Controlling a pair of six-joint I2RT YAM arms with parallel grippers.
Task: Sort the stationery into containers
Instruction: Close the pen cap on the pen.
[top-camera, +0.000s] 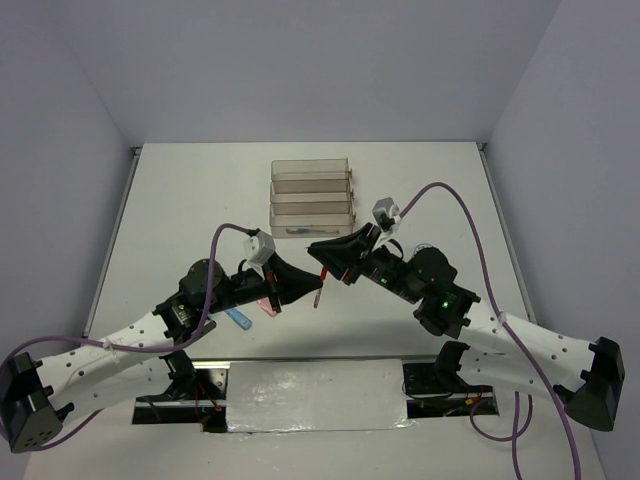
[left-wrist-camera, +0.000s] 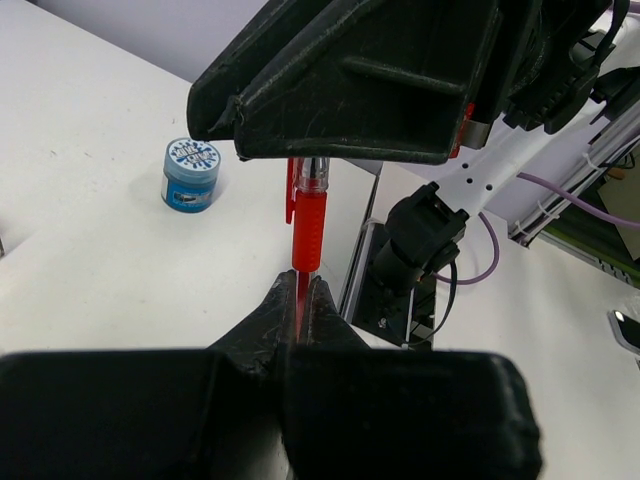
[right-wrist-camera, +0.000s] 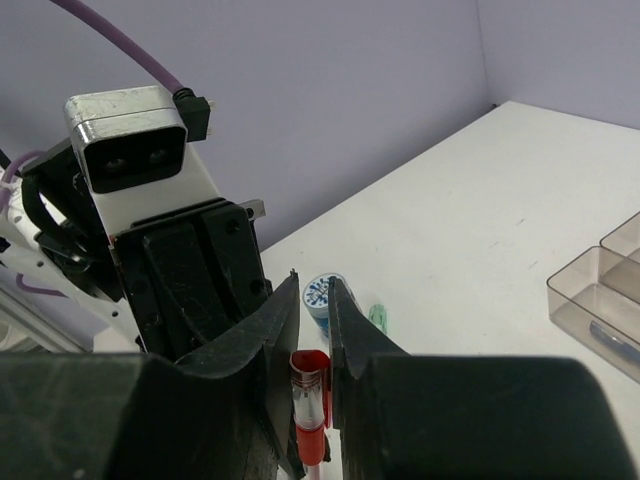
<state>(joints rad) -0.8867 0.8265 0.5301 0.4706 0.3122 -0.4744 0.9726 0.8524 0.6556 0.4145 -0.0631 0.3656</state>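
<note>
The red pen (left-wrist-camera: 308, 225) hangs upright above the bench (top-camera: 180, 200), held at its upper end and partway along by the two arms. The left arm's jaws are clamped together on the middle of its barrel, seen head-on from the left wrist. The right arm's jaws close on the capped upper end, with a finger (right-wrist-camera: 285, 335) pressed to each side of the barrel. In the overhead view the pen sits at the centre of the bench, where the left arm (top-camera: 130, 340) reaches in from 8 o'clock and the right arm (top-camera: 520, 345) from 4 o'clock. The containers (top-camera: 300, 170) – a block of smoky clear trays – stand at 12 o'clock from the pen, apart from it, and the nearest tray holds a thin dark item (top-camera: 300, 232). At about 8 o'clock from the pen a pink piece (top-camera: 268, 306) and a blue capsule (top-camera: 237, 318) lie on the bench near the left arm's wrist. A blue patterned roll (left-wrist-camera: 190, 173) stands on the bench beyond the pen in the left wrist view. From the right wrist a roll of the same pattern shows with a green capsule (right-wrist-camera: 377, 317) just beside it.
</note>
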